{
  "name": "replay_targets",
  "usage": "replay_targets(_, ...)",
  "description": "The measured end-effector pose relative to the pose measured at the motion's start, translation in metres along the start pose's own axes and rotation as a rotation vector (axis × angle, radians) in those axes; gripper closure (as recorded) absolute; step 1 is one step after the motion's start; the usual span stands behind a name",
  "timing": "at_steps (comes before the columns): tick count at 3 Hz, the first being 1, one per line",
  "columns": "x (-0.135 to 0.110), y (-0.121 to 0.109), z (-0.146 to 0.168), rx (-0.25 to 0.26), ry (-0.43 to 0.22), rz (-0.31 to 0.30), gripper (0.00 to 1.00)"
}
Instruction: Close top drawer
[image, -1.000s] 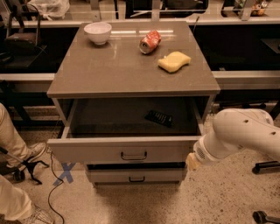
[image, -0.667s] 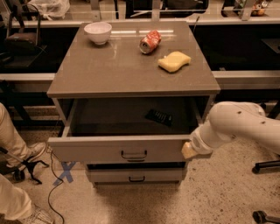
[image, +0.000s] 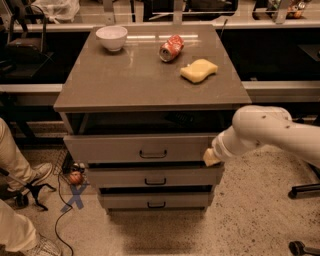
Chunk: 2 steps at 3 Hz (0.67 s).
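Note:
The top drawer (image: 145, 148) is a wide grey-beige drawer with a small dark loop handle (image: 153, 154) at its centre. It stands partway out of the cabinet, with a narrow dark gap above its front. My gripper (image: 212, 157) is at the right end of the drawer front, against its right edge, at the end of my white arm (image: 270, 132) that reaches in from the right. A dark object (image: 182, 118) shows dimly inside the drawer.
On the cabinet top (image: 150, 70) are a white bowl (image: 111, 37), a crushed red can (image: 171, 47) and a yellow sponge (image: 199, 70). Two lower drawers (image: 155, 176) stick out slightly. A person's legs and shoes (image: 20, 175) and cables are at the left. A chair base (image: 304, 190) is at the right.
The top drawer has slid about half of the way into the cabinet. My gripper has moved in with it, staying against the drawer front's right end.

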<state>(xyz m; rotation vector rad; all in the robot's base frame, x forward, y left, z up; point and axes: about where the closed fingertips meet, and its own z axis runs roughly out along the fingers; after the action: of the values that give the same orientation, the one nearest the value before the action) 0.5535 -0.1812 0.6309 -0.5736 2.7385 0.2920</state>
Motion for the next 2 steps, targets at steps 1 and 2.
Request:
replay_targets(1, -0.0454, -0.0145, 0.0147, -0.001, -0.048, -0.002, 1.0)
replay_targets(2, -0.0534, -0.0174, 0.0152, 0.003, -0.065, 0.003, 1.0)
